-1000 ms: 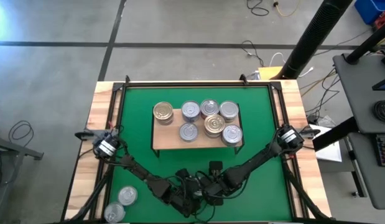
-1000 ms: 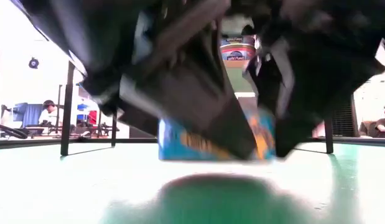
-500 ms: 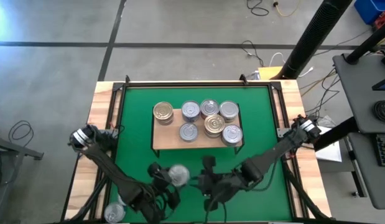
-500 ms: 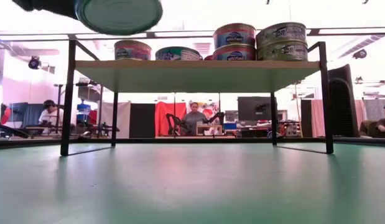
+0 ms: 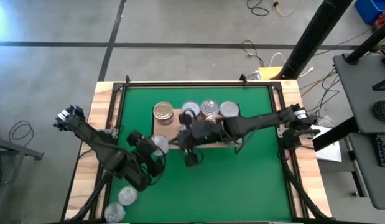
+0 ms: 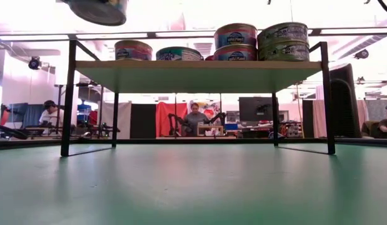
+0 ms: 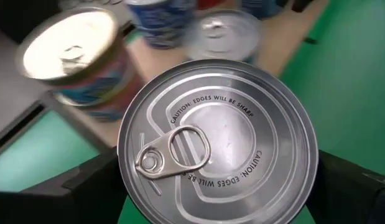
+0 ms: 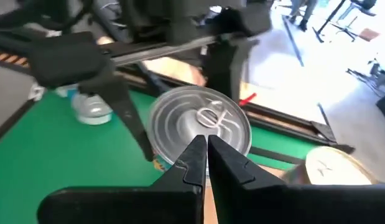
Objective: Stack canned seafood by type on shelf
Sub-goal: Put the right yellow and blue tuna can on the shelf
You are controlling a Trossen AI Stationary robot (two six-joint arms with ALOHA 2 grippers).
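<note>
My left jaws [image 5: 156,148] grasp a short round silver tin [image 7: 218,148] by its sides, lifted off the green mat [image 5: 242,180] just beside the shelf's [image 5: 169,133] left front corner. Its lid is bright metal pressed into concentric rings, with a pull tab and small raised lettering around the centre. From counter height, the tin's underside shows above the shelf's left end.

My right jaws [image 5: 191,157] are clenched on nothing, their dark tips pressed together at the shelf's front edge; that arm reaches in across the board.

The shelf is a light-wood rectangle on thin black metal legs. On it stand the other tins: a gold-toned one [image 5: 162,112] at the left, silver ones [image 5: 228,110] toward the right, two pairs stacked. Two more silver tins [image 5: 126,196] rest on the green mat at the front left.
</note>
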